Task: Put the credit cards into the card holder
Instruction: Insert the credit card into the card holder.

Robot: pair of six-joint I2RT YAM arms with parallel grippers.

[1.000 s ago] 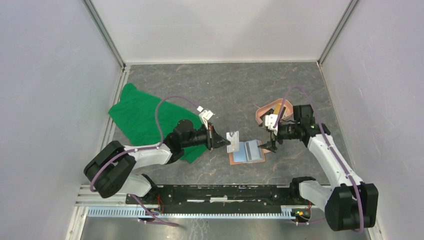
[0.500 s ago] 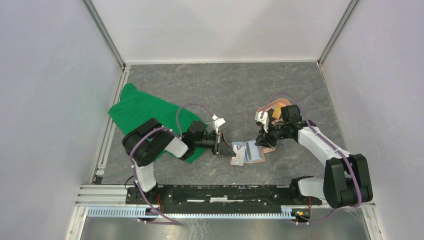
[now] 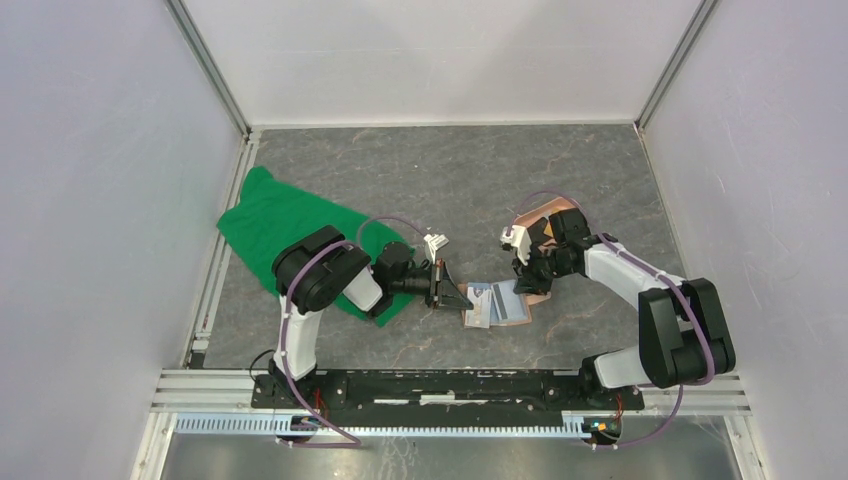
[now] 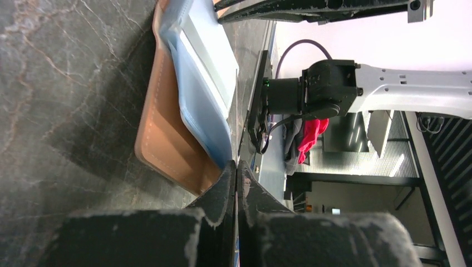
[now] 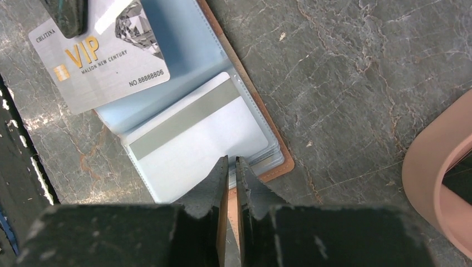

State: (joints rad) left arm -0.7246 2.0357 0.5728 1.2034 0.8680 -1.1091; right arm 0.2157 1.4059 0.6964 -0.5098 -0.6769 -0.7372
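1. On the table, at the open card holder, noted left gripper clamped on one VIP card.
2. Noted right gripper nearly closed over holder's edge; grip not discernible.
3. Counted one holder, two cards; white card pocketed.

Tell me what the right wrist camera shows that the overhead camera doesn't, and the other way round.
Only the right wrist view: readable lettering on the silver VIP card, the grey stripe on a white card tucked in a blue pocket, and the right gripper with its nearly closed fingertips up close. Only the overhead view: the green cloth and the whole left arm and right arm. Both: the open card holder, the pink tray and the marbled table.
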